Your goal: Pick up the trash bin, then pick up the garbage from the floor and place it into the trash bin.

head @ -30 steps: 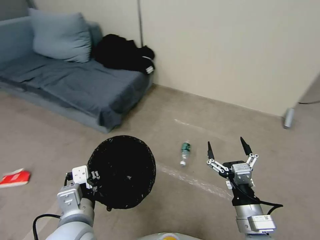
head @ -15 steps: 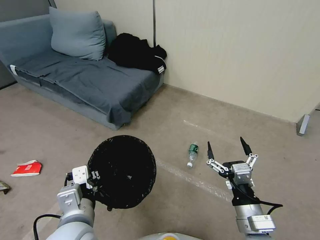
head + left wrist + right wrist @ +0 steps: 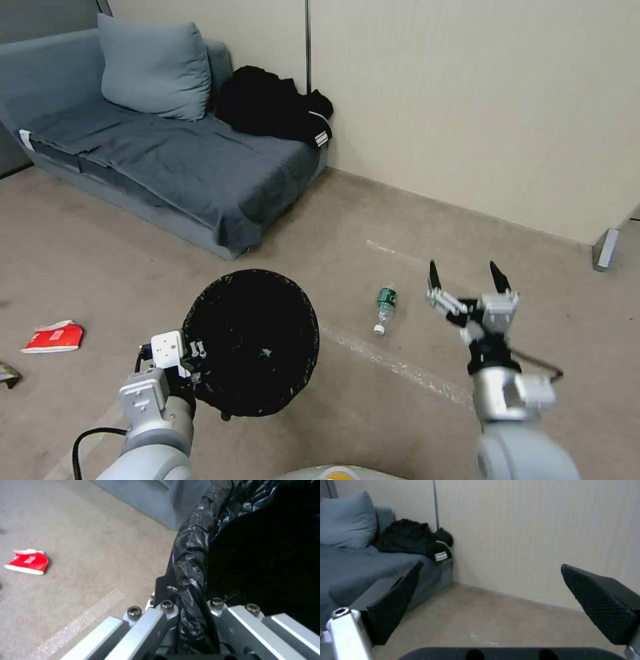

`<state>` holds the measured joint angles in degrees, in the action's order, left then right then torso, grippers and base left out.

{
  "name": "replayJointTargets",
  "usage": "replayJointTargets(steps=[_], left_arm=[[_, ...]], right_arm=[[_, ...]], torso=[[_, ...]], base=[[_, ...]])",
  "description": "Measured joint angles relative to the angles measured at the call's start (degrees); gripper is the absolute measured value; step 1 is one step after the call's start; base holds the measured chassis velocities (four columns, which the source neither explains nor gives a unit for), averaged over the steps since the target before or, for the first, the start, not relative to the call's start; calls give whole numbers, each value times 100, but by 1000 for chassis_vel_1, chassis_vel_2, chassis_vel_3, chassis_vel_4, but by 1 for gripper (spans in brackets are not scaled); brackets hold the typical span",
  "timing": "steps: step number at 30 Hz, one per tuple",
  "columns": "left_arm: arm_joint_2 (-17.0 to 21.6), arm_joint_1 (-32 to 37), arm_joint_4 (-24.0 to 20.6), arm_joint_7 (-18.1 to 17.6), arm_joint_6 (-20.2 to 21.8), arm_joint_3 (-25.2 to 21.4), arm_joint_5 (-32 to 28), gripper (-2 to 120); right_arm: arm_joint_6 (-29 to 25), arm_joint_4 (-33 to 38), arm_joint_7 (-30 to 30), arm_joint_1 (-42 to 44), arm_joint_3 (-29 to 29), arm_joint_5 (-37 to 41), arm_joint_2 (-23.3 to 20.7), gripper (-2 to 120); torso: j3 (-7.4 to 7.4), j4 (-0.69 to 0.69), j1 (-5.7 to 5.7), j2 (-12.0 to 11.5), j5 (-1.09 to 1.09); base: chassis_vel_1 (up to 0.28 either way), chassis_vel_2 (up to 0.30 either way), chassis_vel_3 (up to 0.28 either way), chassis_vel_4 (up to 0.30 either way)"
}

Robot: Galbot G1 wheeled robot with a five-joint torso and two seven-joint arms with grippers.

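Note:
The trash bin (image 3: 252, 340), lined with a crinkly black bag, hangs above the floor at lower centre, its mouth facing me. My left gripper (image 3: 191, 361) is shut on its near-left rim; the left wrist view shows the fingers (image 3: 165, 590) clamping the liner-covered rim (image 3: 190, 555). A small plastic bottle (image 3: 385, 307) with a green label lies on the floor, right of the bin. My right gripper (image 3: 465, 275) hovers open just right of the bottle, its black fingertips (image 3: 395, 605) wide apart with nothing between them. A flattened red-and-white carton (image 3: 53, 337) (image 3: 26, 562) lies far left.
A blue-grey sofa (image 3: 153, 160) with a cushion and a black garment (image 3: 273, 110) stands at the back left against the beige wall (image 3: 467, 100). A dark scrap (image 3: 7, 373) lies at the left edge. Carpet around the bottle is open.
The camera first swung left, shifting the whole scene rightward. Since then my right gripper has reached forward, slightly to the right. The bin stays in my left gripper, nudged slightly right.

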<state>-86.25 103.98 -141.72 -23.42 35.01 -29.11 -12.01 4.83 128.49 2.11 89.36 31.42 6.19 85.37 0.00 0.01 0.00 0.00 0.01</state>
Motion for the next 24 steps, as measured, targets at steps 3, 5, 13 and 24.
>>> replayJointTargets(steps=[3,5,13,24], left_arm=[[-42,11,31,33,14,54,34,1],[-46,12,42,33,17,57,50,1],[-41,63,87,28,24,41,113,1],[-26,149,74,23,13,9,157,1]], right_arm=[[618,-164,213,-505,-148,629,-365,100],[769,-238,268,-653,-193,826,-449,100],[1749,-1212,555,-1843,-680,2049,-801,100],[2990,-2674,990,-3089,-1472,3362,-913,100]], torso=[[0,-1,1,0,0],[0,-1,0,0,0],[0,-1,0,0,0],[0,-1,1,0,-2]], base=[[0,0,0,0],[0,0,0,0],[0,0,0,0],[0,0,0,0]])
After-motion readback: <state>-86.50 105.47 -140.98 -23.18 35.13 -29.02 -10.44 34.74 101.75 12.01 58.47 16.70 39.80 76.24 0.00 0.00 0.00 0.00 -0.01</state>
